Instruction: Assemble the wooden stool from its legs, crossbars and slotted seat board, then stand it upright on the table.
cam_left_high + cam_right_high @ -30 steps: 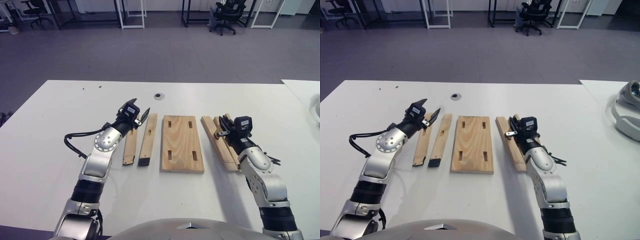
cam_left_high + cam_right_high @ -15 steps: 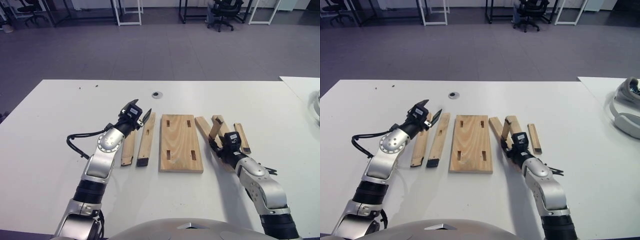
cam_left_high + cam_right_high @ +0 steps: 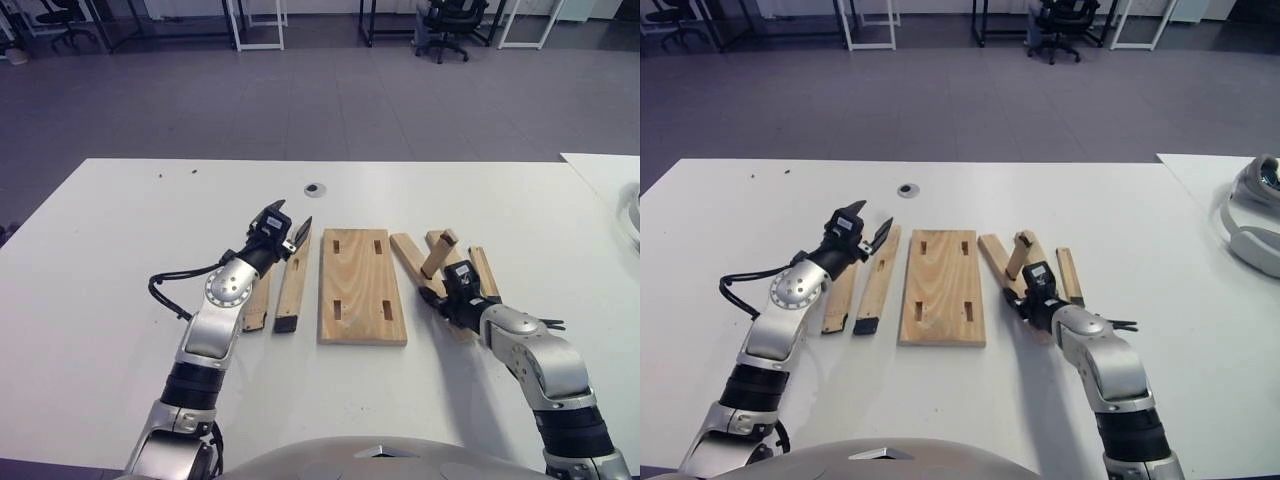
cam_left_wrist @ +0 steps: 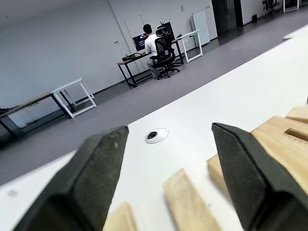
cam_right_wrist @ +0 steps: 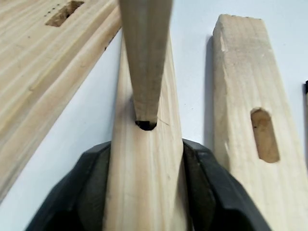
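Observation:
The slotted seat board (image 3: 362, 285) lies flat mid-table. Two legs (image 3: 293, 280) (image 3: 258, 300) lie side by side to its left. My left gripper (image 3: 286, 222) hovers open over their far ends, and its dark fingers (image 4: 91, 183) frame the leg tips (image 4: 185, 202). To the right of the board, my right gripper (image 3: 457, 292) is shut on a third leg (image 5: 144, 192) lying on the table. A crossbar (image 3: 438, 252) stands tilted in that leg's slot (image 5: 146, 125). Another slotted leg (image 5: 250, 120) lies just right of it.
A round grommet (image 3: 317, 189) sits in the table behind the board. A white headset (image 3: 1255, 215) rests at the table's far right edge. A black cable (image 3: 175, 290) loops beside my left arm. Bare table surrounds the parts.
My right gripper has pulled back from the pile's far end to the leg's middle, and the crossbar now stands up from that leg. My left gripper has shifted slightly right.

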Controlling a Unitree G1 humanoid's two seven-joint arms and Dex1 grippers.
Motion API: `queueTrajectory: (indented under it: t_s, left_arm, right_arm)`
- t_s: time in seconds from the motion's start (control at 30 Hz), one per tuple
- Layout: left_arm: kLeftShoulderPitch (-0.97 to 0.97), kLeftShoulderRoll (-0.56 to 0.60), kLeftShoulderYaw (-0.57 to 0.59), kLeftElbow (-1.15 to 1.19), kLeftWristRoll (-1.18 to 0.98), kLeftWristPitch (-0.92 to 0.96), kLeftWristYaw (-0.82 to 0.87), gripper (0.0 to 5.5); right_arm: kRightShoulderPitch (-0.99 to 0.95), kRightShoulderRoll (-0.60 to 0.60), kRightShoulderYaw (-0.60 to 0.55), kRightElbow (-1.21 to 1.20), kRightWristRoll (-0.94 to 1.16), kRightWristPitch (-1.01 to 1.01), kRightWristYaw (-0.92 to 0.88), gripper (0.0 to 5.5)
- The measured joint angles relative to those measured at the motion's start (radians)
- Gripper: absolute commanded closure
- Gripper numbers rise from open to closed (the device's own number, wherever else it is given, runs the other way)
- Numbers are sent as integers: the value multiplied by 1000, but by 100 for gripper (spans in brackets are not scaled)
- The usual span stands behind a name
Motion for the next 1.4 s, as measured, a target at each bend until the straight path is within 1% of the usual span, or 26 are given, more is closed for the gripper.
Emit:
queueTrajectory:
  t_s: [0.07, 0.1, 0.17, 0.23, 0.3, 0.37, 0.43, 0.47, 0.6, 0.63, 0.7, 0.73, 0.8, 0.83, 0.93, 1.0, 1.07, 1.1, 1.17, 1.27, 1.3, 1.4]
  left_arm:
    - [-3, -46, 42, -44, -118, 81, -4, 180]
    - [-12, -101, 96, -84, -266, 185, 1, 163]
    - [-57, -173, 168, -127, -466, 330, 25, 125]
    - [-114, -244, 260, -127, -705, 486, 110, 122]
    - [-195, -313, 337, -114, -944, 593, 215, 122]
    - [-248, -347, 367, -97, -1077, 622, 289, 122]
    - [-272, -354, 393, -90, -1210, 639, 368, 122]
    - [-273, -355, 400, -91, -1243, 642, 395, 140]
    - [-233, -338, 353, -123, -1279, 660, 446, 213]
    - [-219, -325, 338, -132, -1269, 660, 448, 241]
    - [-196, -301, 314, -141, -1239, 656, 448, 274]
    - [-182, -296, 307, -149, -1231, 650, 445, 301]
    - [-170, -292, 293, -162, -1210, 631, 437, 335]
    - [-169, -288, 289, -167, -1204, 623, 434, 360]
    - [-164, -275, 271, -177, -1199, 609, 419, 401]
    - [-156, -271, 260, -186, -1196, 591, 412, 438]
    - [-141, -271, 253, -200, -1194, 577, 397, 445]
    - [-124, -271, 248, -217, -1191, 566, 393, 446]
    - [-87, -262, 239, -253, -1163, 548, 392, 448]
    - [-1, -243, 251, -276, -1121, 517, 406, 448]
    - [17, -238, 265, -298, -1120, 509, 428, 448]
    - [167, -205, 314, -488, -1124, 500, 558, 448]
  right_arm:
    - [-9, 21, -26, -28, 26, 34, -5, 341]
    - [-36, 43, -41, -75, 45, 45, -4, 341]
    - [-121, 50, -61, -156, 81, 40, 6, 341]
    - [-158, 33, -51, -221, 113, 6, 73, 341]
    - [-175, -1, 4, -266, 121, -58, 161, 341]
    - [-184, -19, 44, -297, 121, -111, 211, 341]
    - [-185, -27, 76, -318, 122, -150, 247, 341]
    - [-185, -28, 82, -320, 122, -165, 257, 341]
    - [-185, -27, 100, -342, 124, -207, 274, 341]
    - [-185, -27, 100, -343, 124, -208, 274, 341]
    - [-185, -28, 101, -343, 122, -213, 274, 341]
    - [-185, -31, 103, -343, 119, -214, 275, 341]
    - [-184, -35, 107, -342, 112, -214, 276, 341]
    - [-184, -36, 107, -342, 112, -214, 276, 341]
    - [-184, -36, 112, -342, 110, -214, 277, 341]
    - [-184, -36, 115, -342, 110, -214, 278, 341]
    - [-184, -35, 117, -341, 111, -215, 279, 341]
    - [-184, -34, 118, -342, 112, -216, 280, 303]
    - [-184, -28, 124, -344, 121, -219, 281, 275]
    - [-164, -42, 129, -369, 124, -220, 285, 215]
    - [-137, -61, 129, -382, 120, -221, 292, 212]
    - [48, -213, 64, -376, 70, -234, 344, 212]
